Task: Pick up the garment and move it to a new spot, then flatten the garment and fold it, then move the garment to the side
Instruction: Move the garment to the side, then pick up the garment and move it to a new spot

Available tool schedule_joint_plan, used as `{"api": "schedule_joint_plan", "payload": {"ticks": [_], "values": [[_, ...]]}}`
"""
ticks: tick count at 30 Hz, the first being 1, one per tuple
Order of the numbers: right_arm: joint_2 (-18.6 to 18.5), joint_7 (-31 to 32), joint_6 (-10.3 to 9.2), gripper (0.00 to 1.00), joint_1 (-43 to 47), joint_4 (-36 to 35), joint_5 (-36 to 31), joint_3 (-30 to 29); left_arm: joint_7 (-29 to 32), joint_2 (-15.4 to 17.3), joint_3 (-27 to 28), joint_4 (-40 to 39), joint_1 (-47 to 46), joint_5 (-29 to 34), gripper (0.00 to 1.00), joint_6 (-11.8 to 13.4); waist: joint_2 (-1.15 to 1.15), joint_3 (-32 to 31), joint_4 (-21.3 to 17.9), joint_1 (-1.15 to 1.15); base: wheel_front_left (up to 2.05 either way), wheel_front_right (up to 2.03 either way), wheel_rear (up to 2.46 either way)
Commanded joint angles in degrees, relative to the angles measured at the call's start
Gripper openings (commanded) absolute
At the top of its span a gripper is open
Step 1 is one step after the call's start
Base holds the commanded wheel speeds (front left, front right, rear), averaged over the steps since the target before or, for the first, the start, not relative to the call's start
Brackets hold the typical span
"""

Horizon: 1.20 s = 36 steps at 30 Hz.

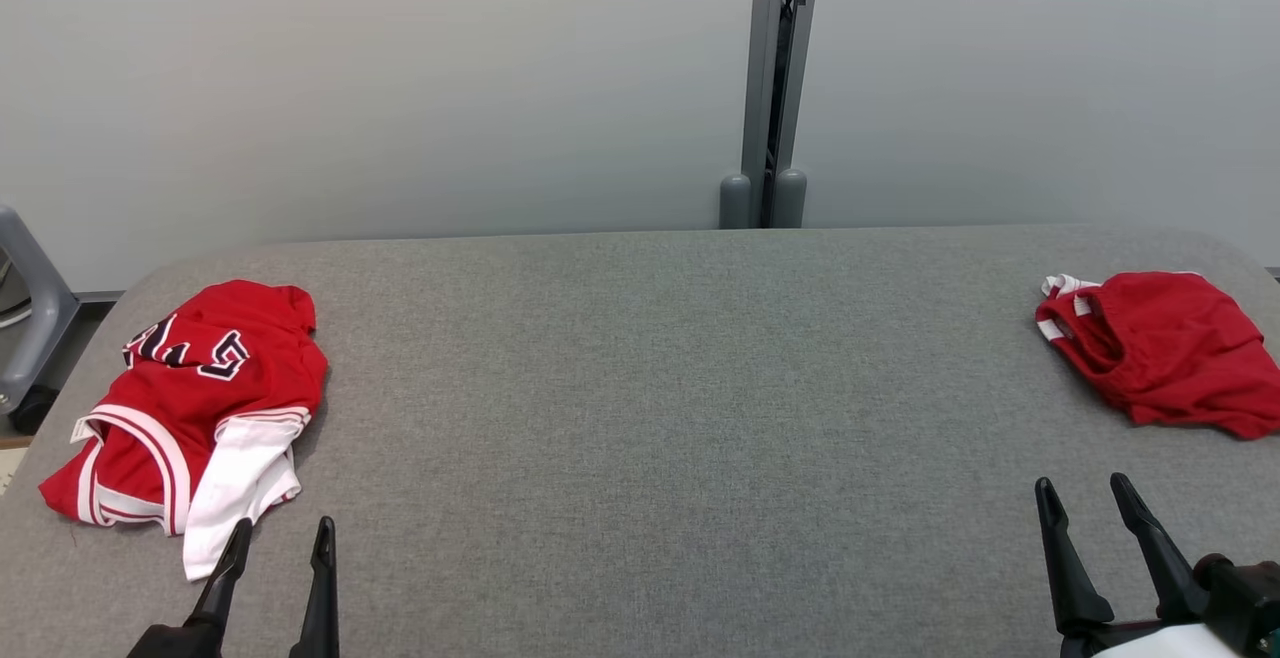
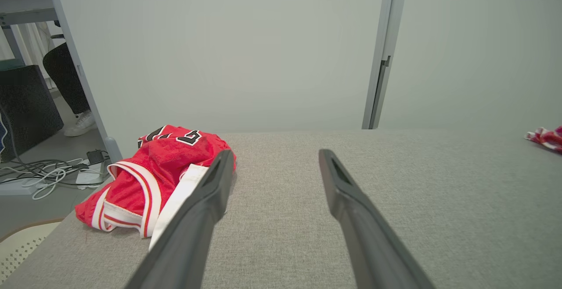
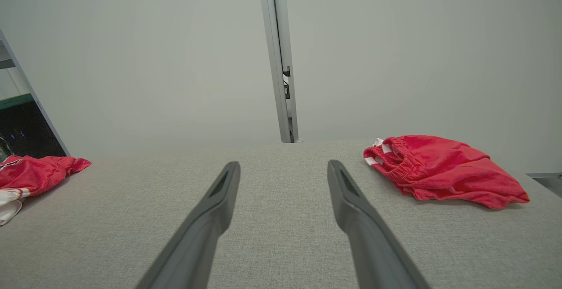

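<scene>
Nearness settles the coming move, as we judge it. We have a crumpled red jersey (image 1: 200,388) with white trim at the near left of the grey table (image 1: 650,418), and our left gripper (image 1: 283,528) hovers just beside it, jaws spread wide and holding nothing. The jersey's white near end lies just to the left of that gripper's left finger; whether it touches the finger we cannot tell. The heap runs lengthwise from the table's near left corner away from us and slightly rightward, roughly along the line of the fingers. Our right gripper (image 1: 1082,486) hangs at the lower right, equally wide open and empty, with red shorts (image 1: 1160,353) ahead and to its right, clearly apart from it. If the jersey is the garment meant, we think the left arm is the nearer one, needing a short reach forward and leftward.
</scene>
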Motion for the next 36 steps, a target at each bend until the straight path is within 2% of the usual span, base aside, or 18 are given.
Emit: {"api": "schedule_joint_plan", "payload": {"ticks": [1, 7, 12, 28, 36], "values": [[-0.1, -0.3, -0.01, 1.00, 0.4, -0.2, -0.4, -0.2, 0.0, 0.3, 0.2, 0.1, 0.4, 0.0, 1.00, -0.3, 0.00, 0.0, 0.0, 0.00, 0.00, 0.00, 0.00], [0.0, -0.3, -0.01, 1.00, 0.5, -0.3, -0.5, -0.5, 0.0, 0.5, 0.4, 0.4, 0.1, 0.1, 1.00, -0.3, 0.00, -0.1, 0.4, 0.00, 0.00, 0.00, 0.00], [0.4, -0.3, -0.01, 1.00, 0.9, -0.3, -0.4, -0.1, 0.0, 1.1, 1.0, 0.5, -0.4, 0.0, 1.00, -0.3, 0.00, -0.1, 2.7, 0.00, 0.00, 0.00, 0.00], [3.4, -0.3, -0.01, 1.00, 0.6, 0.6, -0.4, 0.0, 0.0, 3.4, 2.4, 2.2, -2.3, -0.6, 1.00, 0.1, 0.00, 0.4, 18.1, 0.00, 0.00, 0.00, 0.00], [3.9, -0.3, 0.00, 1.00, 0.1, 1.1, -0.3, 0.5, 0.0, 4.0, 3.1, 1.9, -2.3, -1.0, 1.00, 0.7, 0.00, 0.9, 23.7, 0.00, 0.00, 0.00, 0.00]]}}
